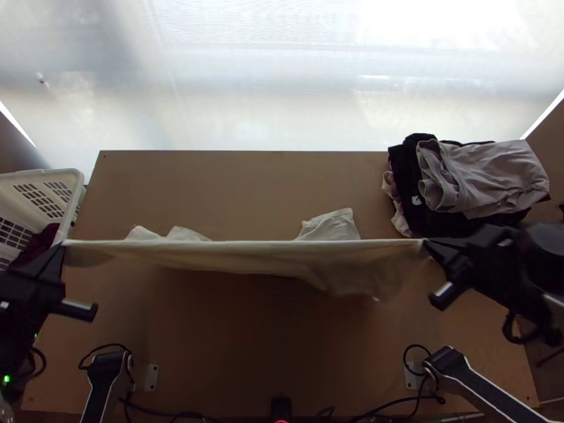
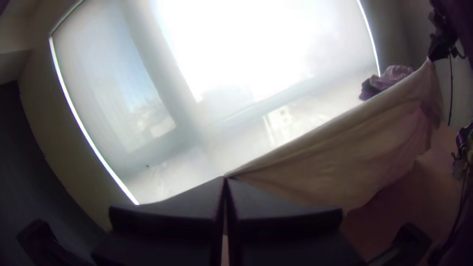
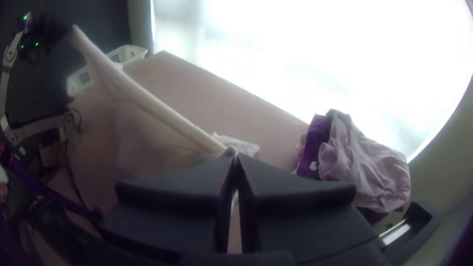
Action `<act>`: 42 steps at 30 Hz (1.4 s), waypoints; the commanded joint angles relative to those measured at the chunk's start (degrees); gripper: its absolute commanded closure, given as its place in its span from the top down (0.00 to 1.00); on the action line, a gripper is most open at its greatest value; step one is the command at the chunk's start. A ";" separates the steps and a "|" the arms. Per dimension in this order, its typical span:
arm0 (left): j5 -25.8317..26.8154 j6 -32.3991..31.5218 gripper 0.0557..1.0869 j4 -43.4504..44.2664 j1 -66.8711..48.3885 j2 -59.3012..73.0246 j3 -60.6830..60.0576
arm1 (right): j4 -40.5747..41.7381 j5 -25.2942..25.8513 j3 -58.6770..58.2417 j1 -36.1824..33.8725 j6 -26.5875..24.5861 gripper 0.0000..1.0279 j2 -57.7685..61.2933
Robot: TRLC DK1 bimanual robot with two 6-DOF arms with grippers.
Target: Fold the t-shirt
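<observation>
T-shirt (image 1: 233,257) is strung taut between left gripper (image 1: 64,243) and right gripper (image 1: 424,243), an end of its upper edge pinched in each closed set of fingertips, with the cloth sagging below over the table (image 1: 211,338). For a clean fold, both ends should be lowered level and at matched speed, with the hanging part landed flat first; if pull is uneven, a corner could be slipped or the fold skewed.

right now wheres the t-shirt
The cream t-shirt hangs over the table in the top view, stretched between the left gripper and the right gripper, its right end by folded clothes.
</observation>
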 commanded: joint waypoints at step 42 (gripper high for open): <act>51.58 -72.20 0.04 76.19 59.93 -21.31 -26.86 | 38.15 -9.41 -12.84 -10.23 14.48 0.03 8.83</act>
